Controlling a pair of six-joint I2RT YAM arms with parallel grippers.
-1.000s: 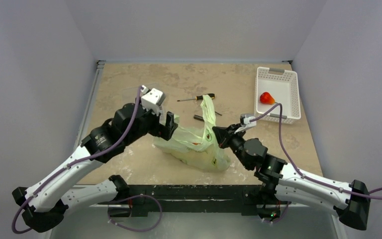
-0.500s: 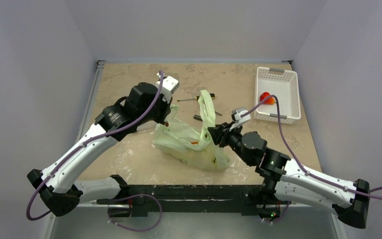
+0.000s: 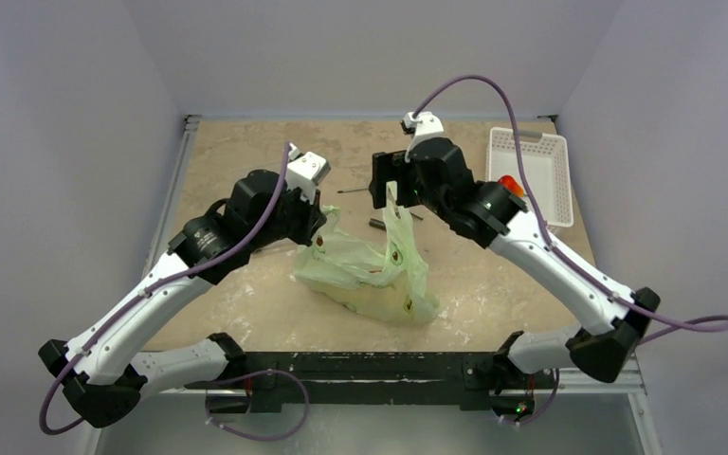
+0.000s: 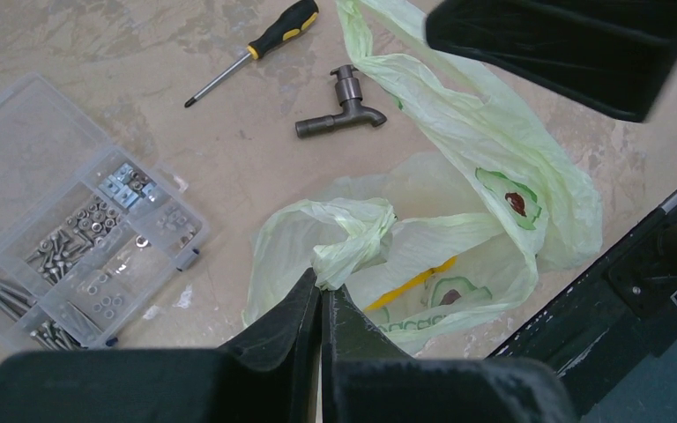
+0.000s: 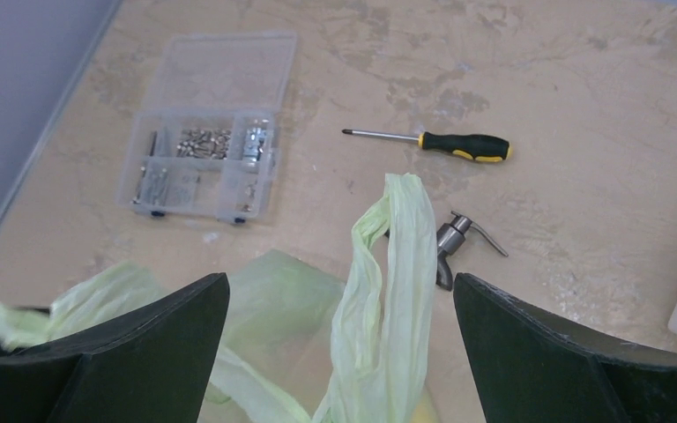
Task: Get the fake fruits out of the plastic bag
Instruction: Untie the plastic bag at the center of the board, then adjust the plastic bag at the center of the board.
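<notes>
The pale yellow-green plastic bag (image 3: 370,277) lies crumpled mid-table. My left gripper (image 3: 318,224) is shut on the bag's left handle (image 4: 353,238), bunched at the fingertips. The other handle (image 5: 392,256) stands up as a loop. My right gripper (image 3: 386,182) hovers over it, open wide, a finger on each side and neither touching. A yellow fruit (image 4: 416,280) shows through the film, and something orange-red (image 3: 372,272) sits in the bag's mouth. One red fruit (image 3: 509,183) lies in the white basket (image 3: 542,152).
A yellow-and-black screwdriver (image 5: 454,145) and a metal tap (image 5: 450,247) lie just beyond the bag. The clear box of screws (image 5: 207,163) sits at the far left. The white basket stands at the far right.
</notes>
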